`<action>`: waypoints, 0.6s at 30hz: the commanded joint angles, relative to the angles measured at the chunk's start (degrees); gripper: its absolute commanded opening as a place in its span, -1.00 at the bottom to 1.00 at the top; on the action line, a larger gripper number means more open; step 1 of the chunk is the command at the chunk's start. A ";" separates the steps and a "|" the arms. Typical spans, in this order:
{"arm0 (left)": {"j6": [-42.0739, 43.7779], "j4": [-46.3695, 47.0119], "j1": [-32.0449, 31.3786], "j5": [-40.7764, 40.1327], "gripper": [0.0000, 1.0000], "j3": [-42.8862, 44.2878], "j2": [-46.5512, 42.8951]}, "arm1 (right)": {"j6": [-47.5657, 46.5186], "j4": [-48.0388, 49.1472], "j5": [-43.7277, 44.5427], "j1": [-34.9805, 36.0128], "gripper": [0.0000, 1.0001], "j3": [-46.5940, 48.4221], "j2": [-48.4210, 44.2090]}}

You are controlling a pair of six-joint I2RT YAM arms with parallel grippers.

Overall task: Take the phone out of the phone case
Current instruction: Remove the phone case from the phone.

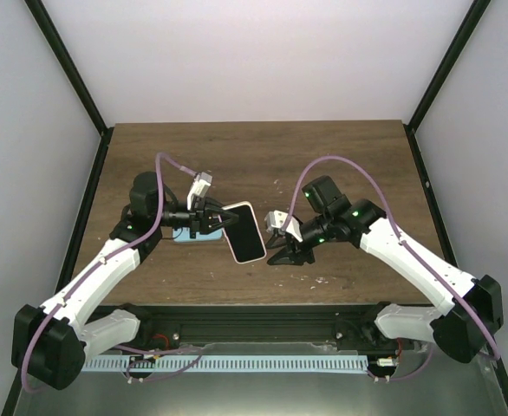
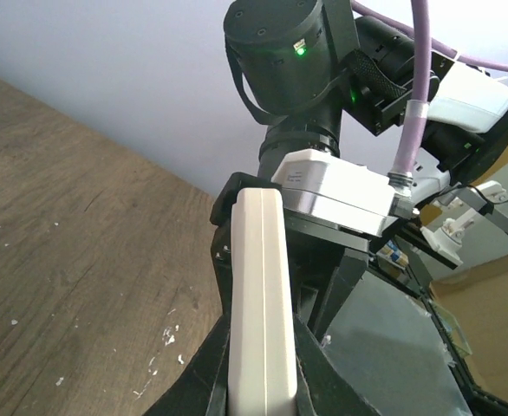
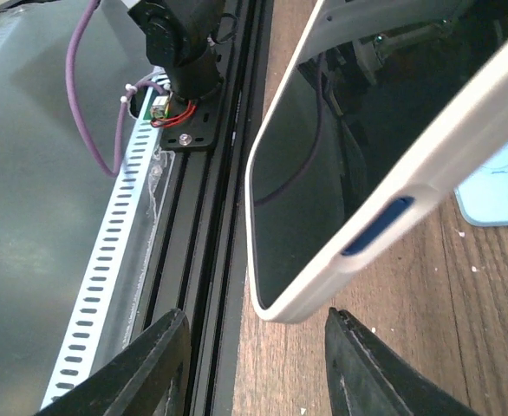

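From above, we see the left gripper (image 1: 212, 221) closed on the far-left end of the phone (image 1: 245, 232), which sits in its cream case (image 1: 257, 227). The phone is held over the middle of the wooden table (image 1: 254, 156), face up and slanting toward the near right. The right gripper (image 1: 282, 241) sits just beside the phone's right edge with its fingers spread. From here we cannot tell whether they touch the case. A light blue piece (image 1: 185, 237) lies flat on the table under the left gripper.

In the left wrist view we look along the case's cream edge, which runs up the middle with a fine seam down its length. The dark fingers (image 2: 315, 368) press against it from both sides, clamped tight. The right arm's wrist (image 2: 289, 52) stands just past the far end of the phone, a green light lit on it.

In the right wrist view the two black fingers (image 3: 163, 364) stand wide apart at the bottom and hold nothing. The corner of the case hangs just above the gap between them, clear of both. The dark screen (image 3: 315, 173) sits inside the raised cream rim, and a blue side button (image 3: 377, 225) shows on the edge. The light blue piece lies on the wood behind the phone, marked with a pale ring and small dark dots near one corner. We cannot tell what it is.
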 commanded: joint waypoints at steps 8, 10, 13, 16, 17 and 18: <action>-0.56 3.93 -0.25 2.53 -1.00 1.22 -0.82 | -4.09 -0.54 -3.62 1.52 -0.21 2.92 1.48; -0.96 4.37 -0.34 2.83 -1.00 1.21 -0.64 | -4.08 -0.64 -3.94 1.81 -0.22 3.72 2.02; -1.49 4.88 -0.35 3.28 -1.00 1.11 -0.28 | -4.36 -0.25 -3.93 2.22 -0.26 4.47 2.21; -1.32 4.39 -0.57 2.58 -1.00 1.10 -0.13 | -4.38 0.91 -3.16 2.51 -0.36 4.39 2.17; -0.70 3.44 -0.69 2.16 -1.00 1.25 0.05 | -4.83 1.00 -3.05 2.61 -0.38 4.47 2.13; -0.54 3.03 -0.75 2.18 -1.00 1.48 0.18 | -5.48 0.79 -2.93 2.75 -0.40 4.55 2.09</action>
